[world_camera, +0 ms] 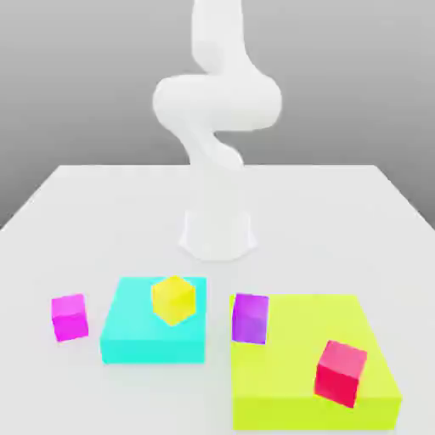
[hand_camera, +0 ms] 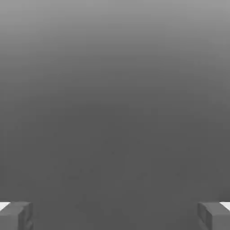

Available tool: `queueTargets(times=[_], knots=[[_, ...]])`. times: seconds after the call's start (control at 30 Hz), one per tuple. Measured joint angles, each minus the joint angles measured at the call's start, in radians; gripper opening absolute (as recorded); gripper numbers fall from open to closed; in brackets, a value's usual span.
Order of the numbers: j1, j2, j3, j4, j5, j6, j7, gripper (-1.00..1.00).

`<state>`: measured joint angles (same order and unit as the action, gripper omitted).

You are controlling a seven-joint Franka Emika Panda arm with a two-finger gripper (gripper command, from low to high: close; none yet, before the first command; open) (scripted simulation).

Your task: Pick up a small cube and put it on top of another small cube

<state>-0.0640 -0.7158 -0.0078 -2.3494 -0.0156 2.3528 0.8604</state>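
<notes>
The small bright magenta-pink cube (world_camera: 69, 316) rests on the white table at the exterior view's left, beside a flat cyan block. A yellow small cube (world_camera: 173, 298) sits on top of that cyan block (world_camera: 144, 340). A violet-purple cube (world_camera: 250, 318) stands at the far-left corner region of a flat yellow-green block (world_camera: 289, 382), and a crimson-red cube (world_camera: 341, 372) sits on it toward the exterior view's right. In the hand view my gripper (hand_camera: 115, 216) is open, its grey fingertips (hand_camera: 15, 216) far apart with nothing between them, facing plain grey background.
The white arm (world_camera: 217, 102) rises from its base (world_camera: 217, 234) at the table's middle and leaves the picture at the top. The white table (world_camera: 85, 212) extends behind and around the blocks.
</notes>
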Motion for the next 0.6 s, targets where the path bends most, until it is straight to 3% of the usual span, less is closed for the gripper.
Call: queueTargets(times=[0.37,0.6], knots=[[-0.273,0.411,-0.098,-0.231,-0.066,0.253,0.287,0.0],[-0.415,0.665,-0.2,-0.376,-0.02,0.411,0.401,0.0]])
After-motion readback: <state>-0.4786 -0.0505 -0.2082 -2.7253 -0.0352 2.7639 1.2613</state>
